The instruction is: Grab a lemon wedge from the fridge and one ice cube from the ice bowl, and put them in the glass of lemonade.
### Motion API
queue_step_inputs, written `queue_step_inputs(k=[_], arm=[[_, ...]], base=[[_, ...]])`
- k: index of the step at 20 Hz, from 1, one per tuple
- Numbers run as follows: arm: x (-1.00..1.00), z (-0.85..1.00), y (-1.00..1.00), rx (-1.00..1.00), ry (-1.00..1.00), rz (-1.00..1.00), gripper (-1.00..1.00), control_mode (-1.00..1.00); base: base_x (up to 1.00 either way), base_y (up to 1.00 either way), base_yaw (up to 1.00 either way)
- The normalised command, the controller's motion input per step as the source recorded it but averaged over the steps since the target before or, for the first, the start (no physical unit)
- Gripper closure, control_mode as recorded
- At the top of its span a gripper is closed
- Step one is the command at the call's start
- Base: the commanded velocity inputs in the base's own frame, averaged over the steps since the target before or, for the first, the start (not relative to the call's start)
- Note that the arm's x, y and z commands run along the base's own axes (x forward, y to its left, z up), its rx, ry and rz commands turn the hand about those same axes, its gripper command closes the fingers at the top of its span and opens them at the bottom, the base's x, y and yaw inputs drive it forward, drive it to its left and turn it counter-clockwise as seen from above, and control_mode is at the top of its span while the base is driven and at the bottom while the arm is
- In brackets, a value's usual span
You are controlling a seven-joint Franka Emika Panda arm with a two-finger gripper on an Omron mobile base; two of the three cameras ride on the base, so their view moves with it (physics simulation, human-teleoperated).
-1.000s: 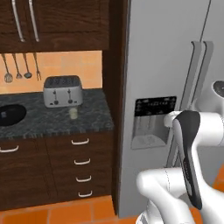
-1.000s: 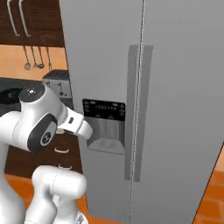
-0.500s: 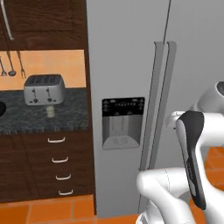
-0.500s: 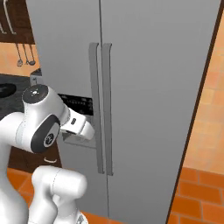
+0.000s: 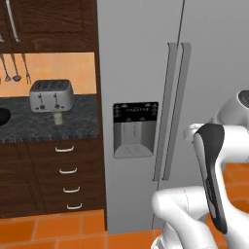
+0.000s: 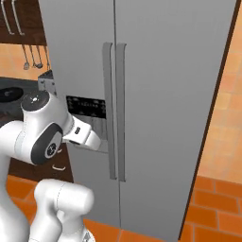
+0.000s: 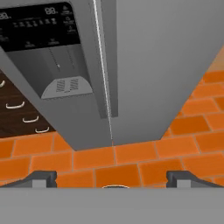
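Note:
The fridge [image 5: 214, 68] stands shut, its two long handles [image 5: 171, 112] side by side and the black dispenser panel [image 5: 135, 113] in the left door. The lemon wedge is hidden behind the doors. On the dark counter the glass of lemonade [image 5: 58, 118] stands in front of the silver toaster [image 5: 51, 95]. The ice bowl [image 5: 2, 117] is cut off by the left edge, and the ice cube is out of view. My gripper [image 7: 113, 180] is open and holds nothing. It points at the fridge's [image 7: 166, 52] lower front, right of the dispenser [image 7: 48, 39].
Dark drawers [image 5: 65, 170] with white pulls sit under the counter, left of the fridge [image 6: 170, 94]. Utensils [image 5: 14, 68] hang on the orange wall above. Orange tile floor [image 7: 144, 162] lies in front. The arm's white forearm [image 6: 82, 134] reaches toward the dispenser door.
The whole picture has slid left in both base views: the base has driven to the right, bringing the fridge in front. The gripper stays open.

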Motion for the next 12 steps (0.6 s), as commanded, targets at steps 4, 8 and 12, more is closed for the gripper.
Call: queue_step_inputs(k=[4, 8, 12], arm=[[0.00, 0.00, 0.00, 0.00, 0.00, 0.00, -1.00, 1.00], [0.00, 0.00, 0.00, 0.00, 0.00, 0.00, -1.00, 1.00], [0.00, 0.00, 0.02, 0.00, -0.02, 0.00, -1.00, -1.00]], base=[[-0.39, 0.21, 0.00], [-0.18, 0.26, 0.00], [-0.09, 0.12, 0.00]])
